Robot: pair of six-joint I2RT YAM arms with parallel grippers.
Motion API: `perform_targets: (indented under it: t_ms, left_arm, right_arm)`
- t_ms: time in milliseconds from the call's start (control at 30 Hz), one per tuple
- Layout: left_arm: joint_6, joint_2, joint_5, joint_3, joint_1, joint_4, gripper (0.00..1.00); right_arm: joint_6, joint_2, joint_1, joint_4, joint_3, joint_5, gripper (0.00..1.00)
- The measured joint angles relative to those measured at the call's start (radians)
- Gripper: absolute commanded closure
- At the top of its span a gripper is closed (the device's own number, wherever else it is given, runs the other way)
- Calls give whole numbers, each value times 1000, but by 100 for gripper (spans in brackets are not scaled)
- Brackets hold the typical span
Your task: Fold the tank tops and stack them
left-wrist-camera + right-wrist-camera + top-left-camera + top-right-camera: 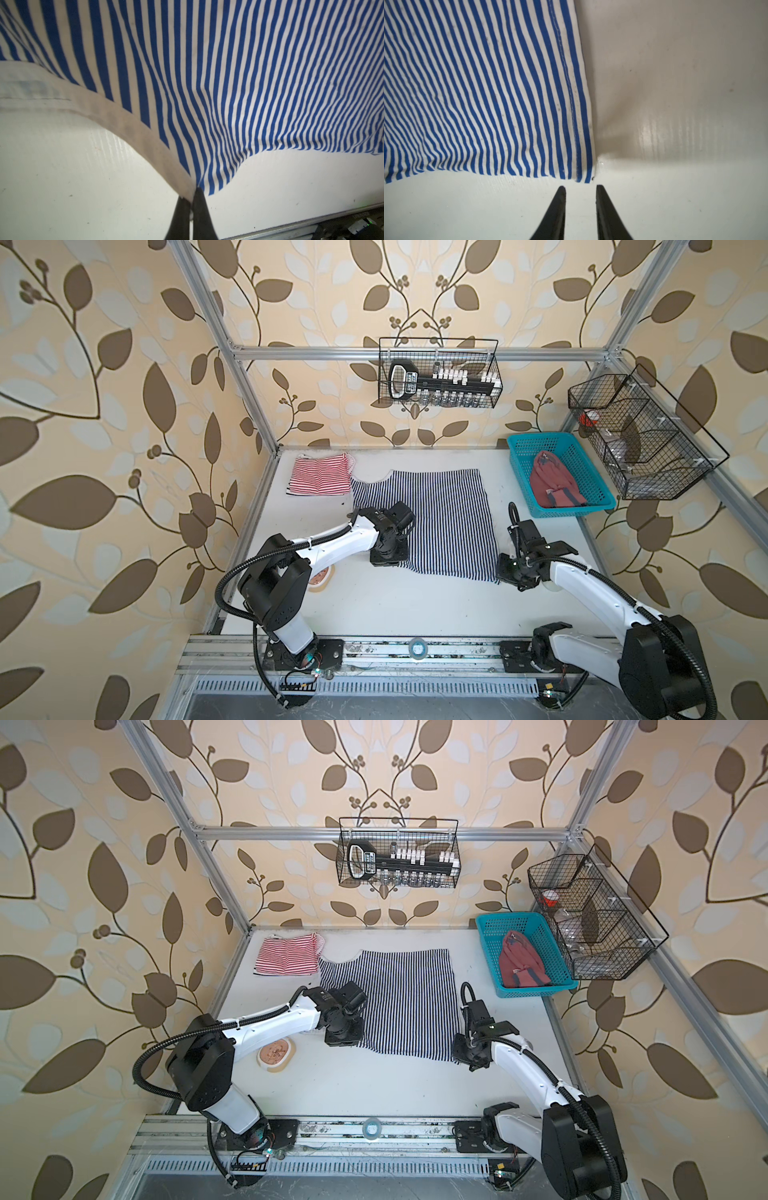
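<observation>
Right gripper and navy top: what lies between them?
Bare table only, in the right wrist view; the right gripper ends just short of the navy top.

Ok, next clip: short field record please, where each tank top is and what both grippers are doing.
navy-white striped top: spread out on the table
red-white striped top: folded, far left corner
dusty red top: bunched in the teal basket
left gripper: shut on the navy-white striped top's white-trimmed edge
right gripper: open, empty, just off that top's hem corner
</observation>
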Motion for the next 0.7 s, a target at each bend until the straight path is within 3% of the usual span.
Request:
perform_targets:
  t_ms: [700]
  left_arm:
    - [2,0,16,-4,0,0,100]
  right_arm:
    - [46,69,18,67,-61,29,71]
